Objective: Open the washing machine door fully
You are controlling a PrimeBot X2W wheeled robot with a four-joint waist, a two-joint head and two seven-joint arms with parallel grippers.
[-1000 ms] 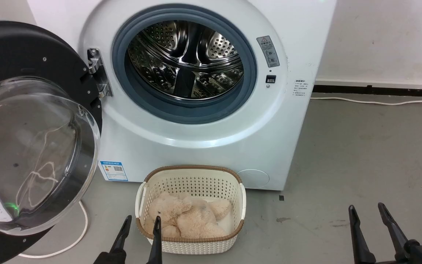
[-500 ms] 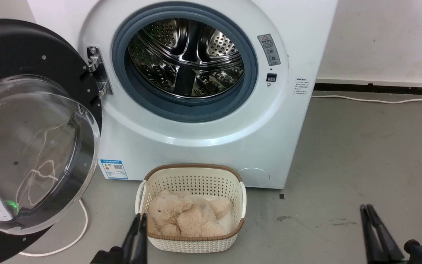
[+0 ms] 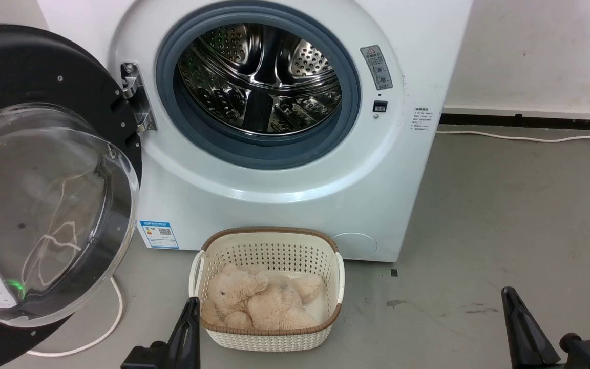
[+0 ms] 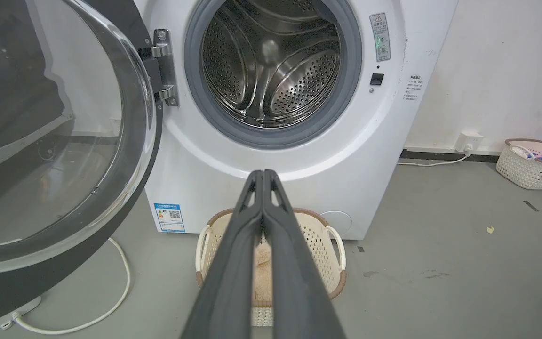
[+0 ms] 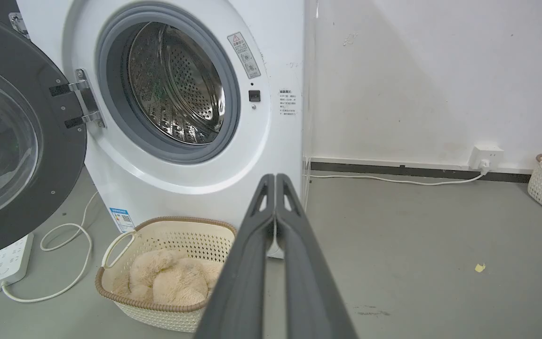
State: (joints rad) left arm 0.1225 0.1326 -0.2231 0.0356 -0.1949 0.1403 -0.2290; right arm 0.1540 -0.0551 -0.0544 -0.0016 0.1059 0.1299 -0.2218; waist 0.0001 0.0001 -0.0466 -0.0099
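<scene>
Two grippers, both closed finger against finger and holding nothing: the left gripper [image 3: 191, 307] sits at the bottom of the head view, just beside the basket's [image 3: 269, 231] left corner, and the right gripper [image 3: 509, 297] sits in the lower right corner, well apart from the machine.

The door [image 3: 44, 61] takes up the left side of that view. It is swung out on its hinge [image 3: 134, 97] with the glass bowl bulging toward you, and the drum [image 3: 259, 77] is wholly uncovered. By my reading the task is all but done, so your job here is to confirm this rather than to shove.

If you think the door has more swing left, use the left gripper, since it is nearer. Keep it closed and press with the flat of the fingers on the black rim at the far left of the frame. Don't press on the glass (it is slick and curved, and a push there would likely slide off). Move slowly and stop as soon as the hinge resists.

Mind the white cable [image 3: 113, 323] on the floor under the door's lower edge. Lift the gripper clear of the basket before you sweep it leftward.
</scene>
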